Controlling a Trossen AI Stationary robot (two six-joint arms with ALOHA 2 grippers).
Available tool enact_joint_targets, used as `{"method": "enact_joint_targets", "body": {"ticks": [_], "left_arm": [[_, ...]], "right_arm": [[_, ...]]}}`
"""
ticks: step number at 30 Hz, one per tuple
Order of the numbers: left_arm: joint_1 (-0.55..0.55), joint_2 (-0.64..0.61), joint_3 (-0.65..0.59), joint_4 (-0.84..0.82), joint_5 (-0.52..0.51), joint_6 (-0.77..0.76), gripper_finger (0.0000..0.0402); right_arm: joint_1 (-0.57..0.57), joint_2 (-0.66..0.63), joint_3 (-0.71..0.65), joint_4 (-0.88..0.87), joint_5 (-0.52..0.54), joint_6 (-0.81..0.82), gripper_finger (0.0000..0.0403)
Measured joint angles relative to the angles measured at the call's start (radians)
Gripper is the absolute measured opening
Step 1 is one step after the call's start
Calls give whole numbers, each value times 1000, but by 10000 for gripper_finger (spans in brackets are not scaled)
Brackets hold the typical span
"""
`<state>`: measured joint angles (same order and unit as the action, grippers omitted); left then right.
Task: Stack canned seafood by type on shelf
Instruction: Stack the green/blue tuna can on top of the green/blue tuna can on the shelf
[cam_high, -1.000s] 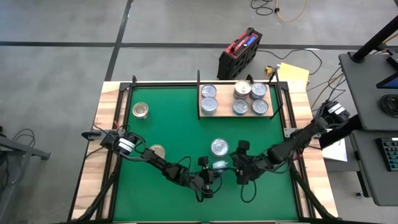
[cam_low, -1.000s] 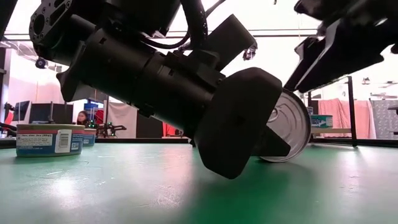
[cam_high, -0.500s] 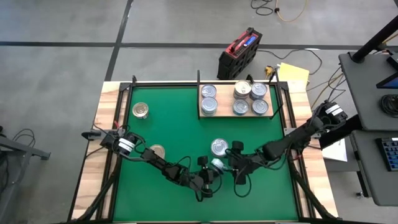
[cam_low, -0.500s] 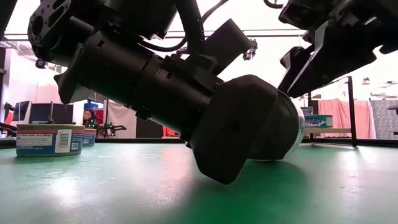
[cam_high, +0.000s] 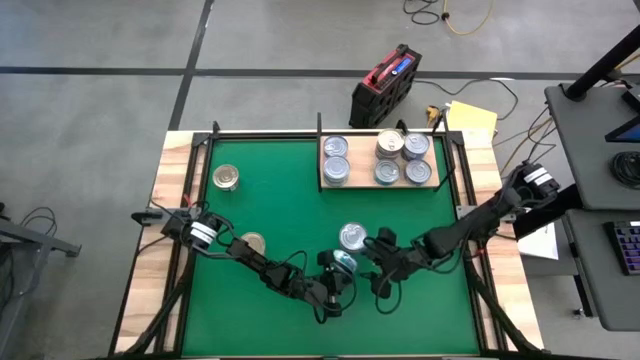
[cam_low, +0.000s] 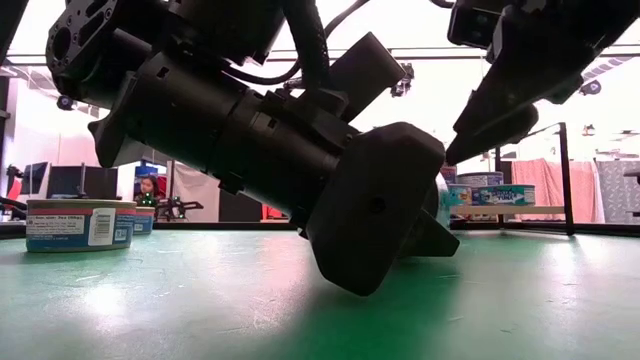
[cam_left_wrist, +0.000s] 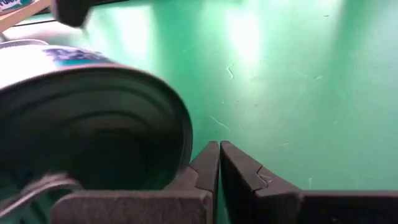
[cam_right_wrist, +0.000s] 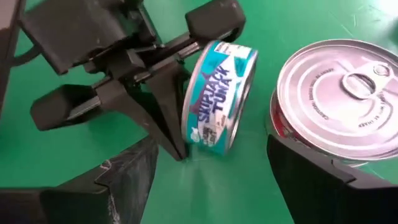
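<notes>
A teal skipjack tuna can (cam_right_wrist: 217, 102) stands on its rim on the green mat near the table's near edge, also seen from above (cam_high: 344, 263). My left gripper (cam_right_wrist: 177, 144) is shut, with its fingers beside the can's flat face. My right gripper (cam_high: 372, 258) hangs open just right of and above the can. Its two fingers (cam_right_wrist: 124, 180) are apart and hold nothing. A second can (cam_right_wrist: 342, 99) with a silver pull-tab lid lies flat just beyond. The pale wooden shelf (cam_high: 360, 160) at the far right carries several cans. My left gripper has the outer side of one shut finger (cam_left_wrist: 205, 163) against the can's flat face (cam_left_wrist: 124, 143), near its lower rim. The fingers come in low and slanting from the table's left. The can stands tilted on its rim on the mat, leaning against that finger.
Two gold-lidded cans sit apart on the left half of the mat, one far (cam_high: 227, 178) and one nearer (cam_high: 253, 243). A dark frame rail (cam_high: 330, 134) runs along the mat's far side. Bare mat lies between the arms and the shelf.
My right gripper has gone toward the table's left, closer to the standing can, and has rolled about its own axis. The can has turned: in the low view its lid faced the camera, and now it is almost hidden behind my left gripper.
</notes>
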<state>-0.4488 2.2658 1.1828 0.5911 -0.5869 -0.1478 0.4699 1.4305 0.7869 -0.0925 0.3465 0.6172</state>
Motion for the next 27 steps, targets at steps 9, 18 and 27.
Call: {"method": "enact_joint_targets", "body": {"ticks": [9, 18, 27], "left_arm": [[-11, -5, -2, 16, -42, 51, 0], [-18, -9, -12, 22, -24, 48, 0], [-63, -16, -27, 36, -82, 62, 0]], "right_arm": [[10, 143, 134, -32, 79, -9, 286], [10, 330, 383, -382, 154, 71, 258], [10, 399, 472, -479, 153, 81, 148]]}}
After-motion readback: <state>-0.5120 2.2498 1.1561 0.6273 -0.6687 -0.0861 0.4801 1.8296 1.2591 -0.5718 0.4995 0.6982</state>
